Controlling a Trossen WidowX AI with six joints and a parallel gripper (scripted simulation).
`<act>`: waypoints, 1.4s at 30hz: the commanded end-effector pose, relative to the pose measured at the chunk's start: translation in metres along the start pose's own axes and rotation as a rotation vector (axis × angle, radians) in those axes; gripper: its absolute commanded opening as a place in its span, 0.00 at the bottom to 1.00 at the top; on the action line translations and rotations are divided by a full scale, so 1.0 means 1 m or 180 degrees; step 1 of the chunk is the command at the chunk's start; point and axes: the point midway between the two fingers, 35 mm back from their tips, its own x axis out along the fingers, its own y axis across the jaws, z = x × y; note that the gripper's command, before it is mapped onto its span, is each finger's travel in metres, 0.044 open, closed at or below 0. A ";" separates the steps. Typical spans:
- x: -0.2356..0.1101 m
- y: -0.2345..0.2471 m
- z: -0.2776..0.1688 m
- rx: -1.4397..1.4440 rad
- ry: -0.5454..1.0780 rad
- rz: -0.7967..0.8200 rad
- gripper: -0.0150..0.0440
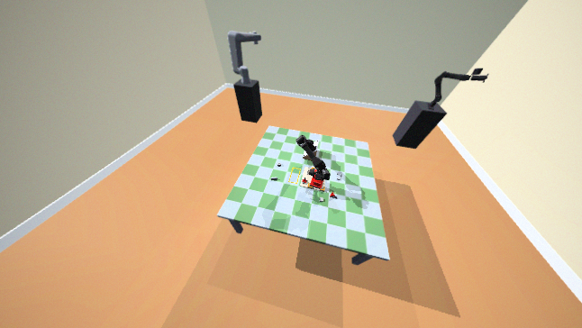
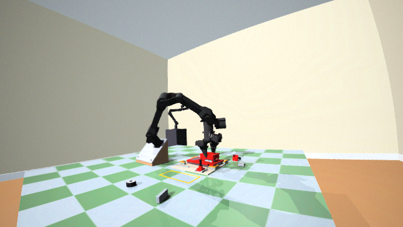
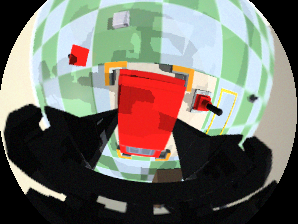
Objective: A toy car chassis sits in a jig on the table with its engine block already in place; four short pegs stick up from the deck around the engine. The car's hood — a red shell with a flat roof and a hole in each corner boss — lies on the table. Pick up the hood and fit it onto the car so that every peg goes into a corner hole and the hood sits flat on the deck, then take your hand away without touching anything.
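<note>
— While the green-and-white checkered table top [image 2: 256, 199] fills the lower half of the exterior view, how does the black six-joint arm [image 2: 184, 103] stand at centre frame?

— It climbs from a wedge-shaped white and wooden base [image 2: 153, 154] left of centre, bends at a high elbow, runs down to the right, then drops its wrist almost straight down over the car.

— And the black parallel-jaw gripper [image 2: 208, 146]?

— Pointing down, its fingers are clamped on the flat-roofed red hood shell [image 2: 209, 158], one finger at each side of the roof.

— Where is that hood?

— Over the toy car chassis [image 2: 199, 164] in the pale flat jig [image 2: 187, 167], just right of centre. In the wrist view the hood [image 3: 148, 112] fills the middle as a red rectangle, with orange jig corners showing around it. Whether it sits flat on the deck, I cannot tell.

— Smaller things?

— A yellow rectangular outline [image 2: 179, 176] lies just below the jig; a small red block [image 2: 235, 157] and a small grey block [image 2: 241, 164] sit to its right; a dark wheel-like disc [image 2: 131, 183] and a grey bar [image 2: 161, 195] lie at lower left.
</note>
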 end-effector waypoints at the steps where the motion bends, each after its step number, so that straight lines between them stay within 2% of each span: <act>1: -0.001 0.000 0.001 0.0014 0.0002 0.0012 0.25; 42: 0.009 0.000 0.000 0.0012 -0.0008 0.0010 0.25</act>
